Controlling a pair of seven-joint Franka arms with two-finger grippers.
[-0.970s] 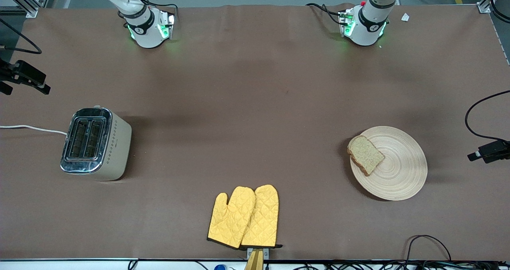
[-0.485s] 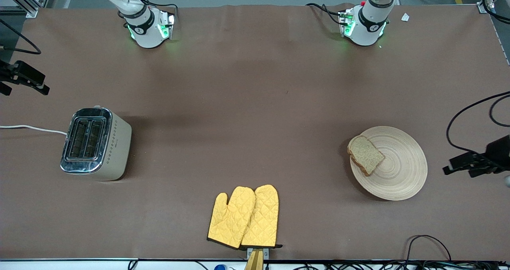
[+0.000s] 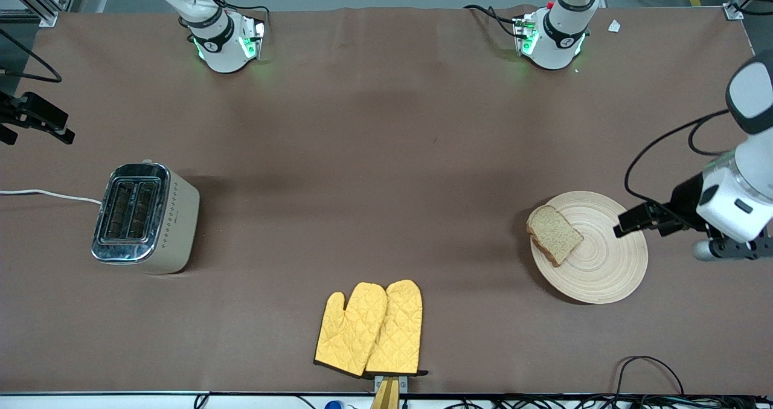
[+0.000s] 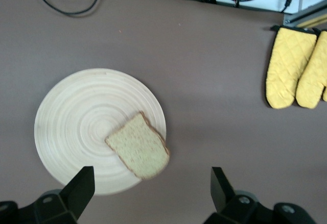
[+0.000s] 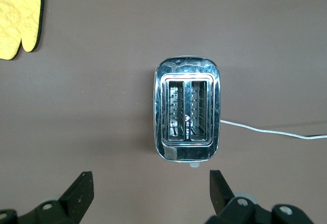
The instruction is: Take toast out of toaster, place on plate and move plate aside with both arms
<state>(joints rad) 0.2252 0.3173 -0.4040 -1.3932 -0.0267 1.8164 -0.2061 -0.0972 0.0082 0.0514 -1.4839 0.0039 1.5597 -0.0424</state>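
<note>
The toast (image 3: 554, 234) lies flat on the round beige plate (image 3: 604, 264), on the part toward the right arm's end, with its crust slightly over the rim. My left gripper (image 3: 640, 223) hangs over the plate's rim toward the left arm's end, open and empty. The left wrist view shows the toast (image 4: 138, 146) and the plate (image 4: 71, 127) below, with the left gripper (image 4: 150, 188) spread wide. My right gripper (image 3: 42, 128) hovers at the right arm's end of the table. It is open (image 5: 150, 191) with nothing in it.
A chrome-topped toaster (image 3: 145, 215) with two vacant slots (image 5: 187, 109) stands toward the right arm's end, its white cord (image 3: 48, 194) trailing off the table. Two yellow oven mitts (image 3: 369, 329) lie near the front edge. Black cables (image 3: 649, 367) loop near the front edge, nearer the camera than the plate.
The left arm has swung in from the table's end, bringing its gripper over the plate's rim. The right gripper, toast and plate have stayed put.
</note>
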